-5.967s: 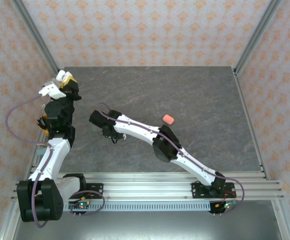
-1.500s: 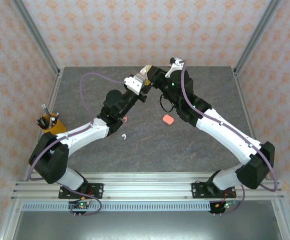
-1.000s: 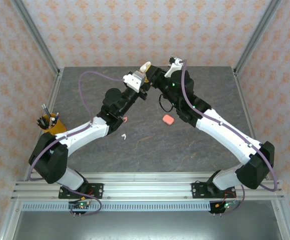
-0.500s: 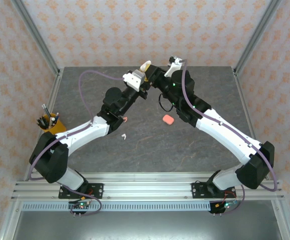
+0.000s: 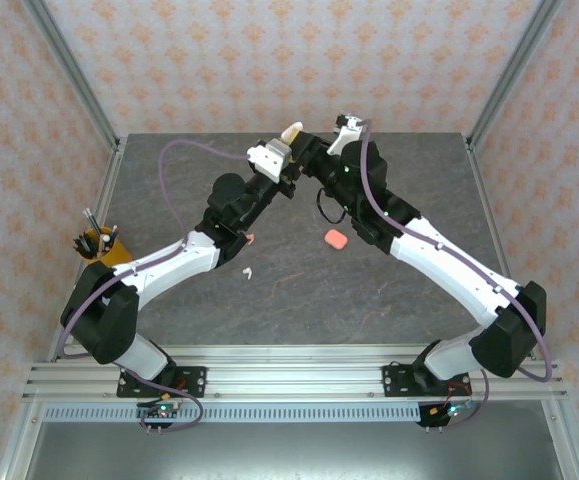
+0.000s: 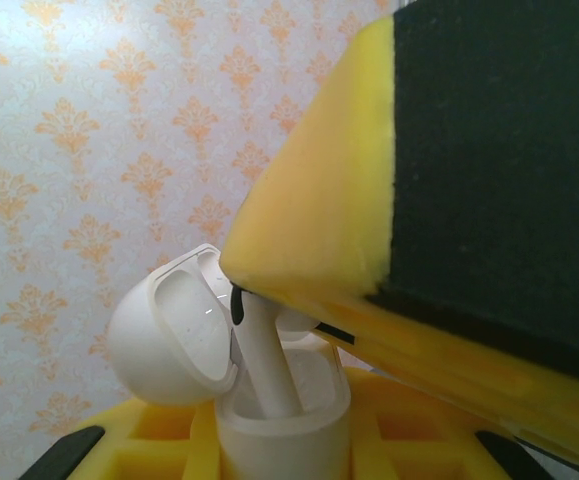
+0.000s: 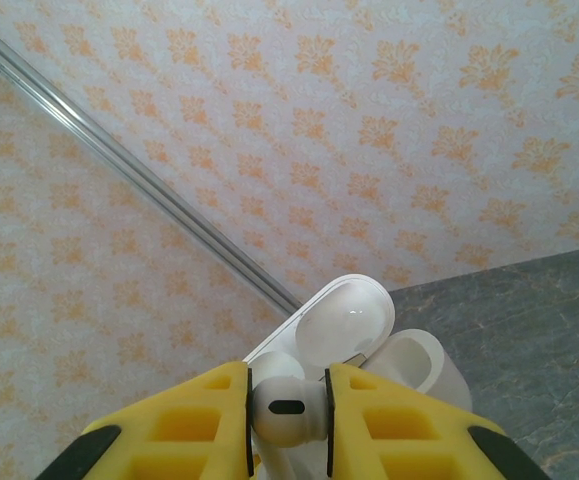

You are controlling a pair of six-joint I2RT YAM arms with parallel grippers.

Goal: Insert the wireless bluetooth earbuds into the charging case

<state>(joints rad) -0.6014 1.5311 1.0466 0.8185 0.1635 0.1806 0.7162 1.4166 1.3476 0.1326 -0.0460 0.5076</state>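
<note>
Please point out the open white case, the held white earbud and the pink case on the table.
open white case [image 6: 284, 438]: left wrist view, on its lower shell.
white earbud [image 7: 281, 395]: right wrist view, on its rounded head.
pink case [image 5: 336, 238]: top external view, on its upper side.

**Light and picture quality: bright, even, diffuse**

Top view: soft overhead light. The arms cast faint, blurred-edged shadows on the grey table [image 5: 409, 190] in front of the white charging case [image 5: 290, 133], and the table surface reads matte. The frame posts [image 5: 514, 70] on either side of the case lean outward, a mild wide-angle distortion. Left wrist view: the case and white earbud [image 6: 264, 365] are fairly sharp. The right gripper's yellow finger above and right of the case is very close and soft, its black backing featureless. The wallpaper [image 6: 89, 150] behind is slightly blurred. Right wrist view: there is a small highlight on the case lid, the earbud below it is crisp, and the wallpaper behind is evenly lit.
</note>
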